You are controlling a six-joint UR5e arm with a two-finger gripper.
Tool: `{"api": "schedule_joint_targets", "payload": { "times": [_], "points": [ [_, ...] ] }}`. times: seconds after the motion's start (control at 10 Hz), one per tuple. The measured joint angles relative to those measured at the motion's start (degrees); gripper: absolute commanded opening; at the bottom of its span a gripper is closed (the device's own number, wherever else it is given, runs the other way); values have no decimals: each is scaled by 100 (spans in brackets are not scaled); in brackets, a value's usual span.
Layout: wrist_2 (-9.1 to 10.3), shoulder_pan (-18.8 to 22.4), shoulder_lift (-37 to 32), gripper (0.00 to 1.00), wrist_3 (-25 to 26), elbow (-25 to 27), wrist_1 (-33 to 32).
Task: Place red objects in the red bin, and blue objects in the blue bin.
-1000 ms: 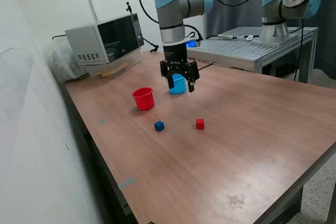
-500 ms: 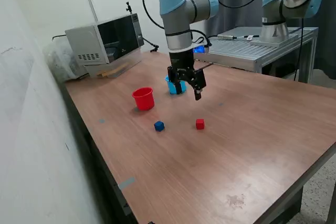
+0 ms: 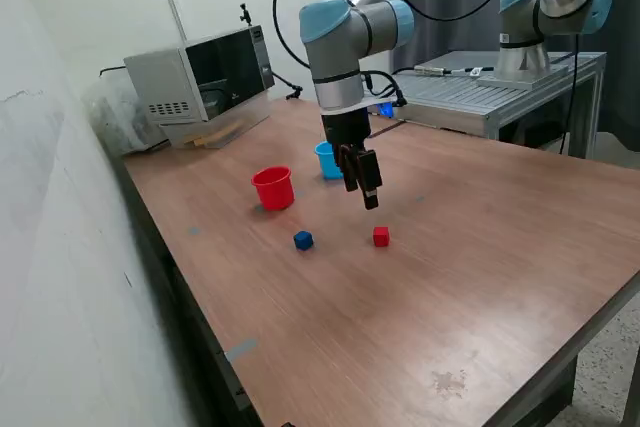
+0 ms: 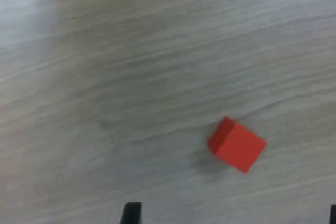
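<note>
End effector [image 3: 366, 192] hangs above desk [image 3: 480, 247], fingers spread, empty. Red cube [image 3: 381, 236] lies on desk just below it at 5 o'clock; blue cube [image 3: 303, 240] at 9 o'clock of red. Cube looks light, rigid; pinch opposite flat faces.

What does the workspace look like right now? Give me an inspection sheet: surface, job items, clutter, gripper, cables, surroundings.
Surface: wooden table, faint stain near its front edge.
Job's things: red cube and blue cube lie loose on the table, apart from each other; red cup and light blue cup stand upright behind them. Only one cube of each colour is visible.
Clutter: nothing seen on the work area.
Gripper: gripper hangs above the table near the red cube, open and empty; the wrist view shows the red cube beyond the fingertips.
Cables: black cable loops off the arm.
Surroundings: microwave at the back, second arm on a metal bench.
</note>
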Motion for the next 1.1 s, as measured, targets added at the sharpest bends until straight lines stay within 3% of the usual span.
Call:
{"api": "schedule_joint_targets", "payload": {
  "times": [0.2, 0.3, 0.4, 0.6, 0.9, 1.1],
  "points": [
    [141, 194, 39, 100, -32, -13, 3],
    [159, 285, 45, 100, -303, -29, 1],
    [169, 339, 53, 100, -806, -38, -1],
    [108, 376, 66, 100, -2375, -12, -2],
    [-438, 339, 161, 100, -4148, 3, -6],
    [-603, 330, 209, 100, -4851, -20, -43]
  ]
}}
